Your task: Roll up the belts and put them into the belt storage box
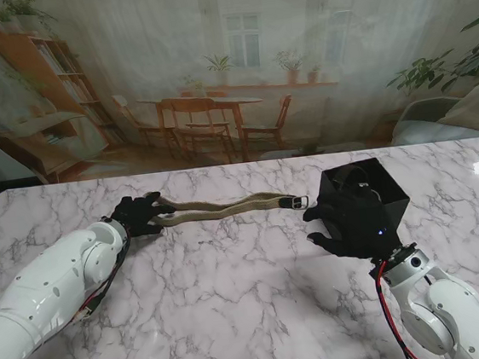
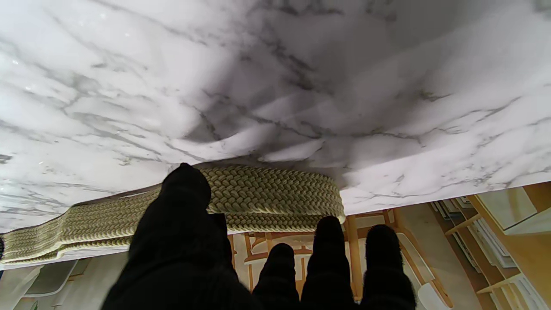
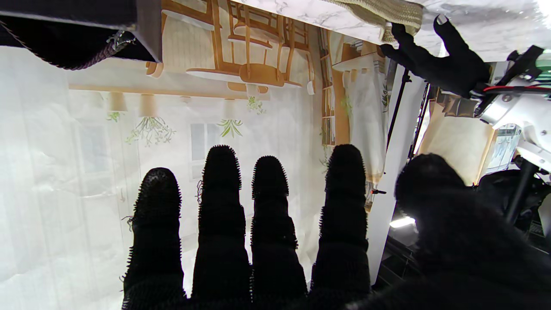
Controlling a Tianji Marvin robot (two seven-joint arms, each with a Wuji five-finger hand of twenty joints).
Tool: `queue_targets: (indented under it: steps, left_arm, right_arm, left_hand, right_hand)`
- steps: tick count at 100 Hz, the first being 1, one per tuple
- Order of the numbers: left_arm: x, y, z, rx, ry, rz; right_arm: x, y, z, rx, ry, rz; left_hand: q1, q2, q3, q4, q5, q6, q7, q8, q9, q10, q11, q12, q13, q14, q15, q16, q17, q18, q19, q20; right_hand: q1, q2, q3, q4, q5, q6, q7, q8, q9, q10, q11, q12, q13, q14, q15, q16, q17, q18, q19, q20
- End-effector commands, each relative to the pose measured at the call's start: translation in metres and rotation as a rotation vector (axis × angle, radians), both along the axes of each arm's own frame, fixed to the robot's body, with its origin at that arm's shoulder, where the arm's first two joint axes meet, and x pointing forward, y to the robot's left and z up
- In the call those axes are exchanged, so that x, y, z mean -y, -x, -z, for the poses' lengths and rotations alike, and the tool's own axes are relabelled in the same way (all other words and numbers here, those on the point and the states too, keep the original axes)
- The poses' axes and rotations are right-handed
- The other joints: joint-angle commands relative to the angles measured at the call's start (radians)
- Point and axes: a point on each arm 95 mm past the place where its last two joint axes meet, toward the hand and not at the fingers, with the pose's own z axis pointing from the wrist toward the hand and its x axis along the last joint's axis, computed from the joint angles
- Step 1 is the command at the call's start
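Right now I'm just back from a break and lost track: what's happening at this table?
The robot is working on a woven belt that lies stretched out on the marble table. Its left hand is open at the belt's left end, thumb over the weave. The right hand is open, fingers spread, hovering by the black box, with the buckle just to its left. The belt is not yet rolled or in the box.

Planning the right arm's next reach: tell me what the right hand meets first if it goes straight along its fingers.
Probably nothing: the right hand points its spread fingers at the backdrop, with the storage box off to one side. Depth is unclear.
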Motion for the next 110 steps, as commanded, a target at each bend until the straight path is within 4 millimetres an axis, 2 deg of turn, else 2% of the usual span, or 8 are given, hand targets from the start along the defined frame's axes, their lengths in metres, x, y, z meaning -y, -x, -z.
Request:
queue_targets:
  steps: [1,11,19,35,42,78,101,110]
  left_arm:
    - [0.0,-0.003,-0.001,-0.014,-0.006,-0.013]
    - [0.0,-0.002,0.001,-0.019,-0.014,-0.012]
    - [-0.001,0.0,0.003,-0.023,-0.023,-0.007]
    - [-0.007,0.007,0.01,-0.049,-0.055,0.002]
    - [-0.01,0.013,0.013,-0.06,-0.063,0.01]
    - [-0.027,0.05,0.02,-0.087,-0.14,0.095]
    - [-0.033,0.057,0.032,-0.097,-0.141,0.072]
    - [-0.033,0.056,0.032,-0.1,-0.147,0.072]
  right_arm:
    - [-0.001,0.001,0.002,-0.002,-0.001,-0.001]
    - [-0.001,0.001,0.002,-0.002,-0.002,-0.001]
    - [0.0,0.001,0.002,-0.002,-0.004,0.001]
    - [0.001,0.001,0.002,0.002,-0.011,0.005]
    - [0.001,0.001,0.002,0.002,-0.014,0.006]
    - [0.001,0.0,0.003,-0.005,-0.019,0.008]
    - [0.001,-0.001,0.003,-0.007,-0.016,0.009]
    - [0.001,-0.001,0.003,-0.005,-0.017,0.009]
  left_hand:
    - [0.05,-0.004,0.013,-0.002,0.034,-0.001,0.034,0.019,-0.04,0.003,-0.002,0.013,-0.011,0.001,0.003,-0.003,-0.012,0.003,0.015,0.026]
    - [0.073,0.0,0.008,0.001,0.093,0.006,0.166,0.123,-0.033,0.004,0.015,0.017,-0.009,0.001,0.005,-0.002,-0.012,0.003,0.024,0.027]
    - [0.108,-0.071,0.021,-0.001,0.157,0.006,0.319,0.333,-0.02,0.005,0.042,0.027,-0.005,0.0,0.009,-0.001,-0.008,0.003,0.036,0.027]
    - [0.12,-0.093,0.023,-0.003,0.25,0.011,0.495,0.439,0.036,0.01,0.126,0.056,0.005,0.0,0.015,-0.001,-0.007,0.004,0.052,0.024]
    - [0.12,-0.089,0.025,-0.004,0.266,0.015,0.589,0.421,0.059,0.01,0.154,0.061,0.007,-0.001,0.018,-0.002,-0.009,0.004,0.062,0.015]
    - [0.127,-0.103,0.029,-0.003,0.279,0.042,0.64,0.433,0.139,0.028,0.188,0.093,0.03,-0.002,0.032,0.009,0.0,0.003,0.082,0.018]
    - [0.082,-0.076,0.047,-0.002,0.175,0.032,0.242,0.211,0.177,0.029,0.17,0.094,0.067,0.009,0.037,0.012,0.011,0.015,0.102,0.001]
    - [0.101,-0.115,0.046,-0.004,0.259,0.03,0.294,0.258,0.192,0.031,0.172,0.095,0.069,0.008,0.037,0.013,0.012,0.015,0.106,0.001]
  right_hand:
    - [0.003,0.01,-0.013,0.005,0.004,0.02,0.008,-0.001,-0.002,0.008,-0.017,0.004,-0.031,0.004,-0.038,0.002,-0.021,0.031,-0.018,0.012]
    - [0.003,0.009,-0.013,0.005,0.004,0.019,0.009,-0.002,-0.002,0.009,-0.017,0.004,-0.031,0.004,-0.038,0.002,-0.021,0.032,-0.018,0.012]
    - [0.003,0.011,-0.013,0.005,0.003,0.021,0.01,-0.002,-0.001,0.009,-0.016,0.005,-0.032,0.007,-0.038,0.002,-0.022,0.032,-0.018,0.013]
    - [0.003,0.011,-0.013,0.005,0.004,0.024,0.011,-0.003,-0.002,0.009,-0.014,0.006,-0.032,0.005,-0.037,0.003,-0.021,0.032,-0.017,0.013]
    - [0.004,0.01,-0.013,0.006,0.004,0.024,0.012,-0.003,-0.002,0.009,-0.012,0.007,-0.031,0.005,-0.037,0.003,-0.021,0.032,-0.017,0.013]
    - [0.003,0.014,-0.014,0.007,0.003,0.026,0.011,-0.004,-0.001,0.009,-0.008,0.009,-0.032,0.005,-0.036,0.003,-0.021,0.031,-0.017,0.014]
    - [0.003,0.016,-0.017,0.007,0.004,0.025,0.011,-0.004,-0.002,0.01,-0.009,0.009,-0.031,0.005,-0.035,0.003,-0.021,0.031,-0.017,0.014]
    - [0.003,0.016,-0.017,0.007,0.004,0.026,0.011,-0.004,-0.001,0.009,-0.008,0.009,-0.032,0.008,-0.036,0.003,-0.021,0.031,-0.016,0.014]
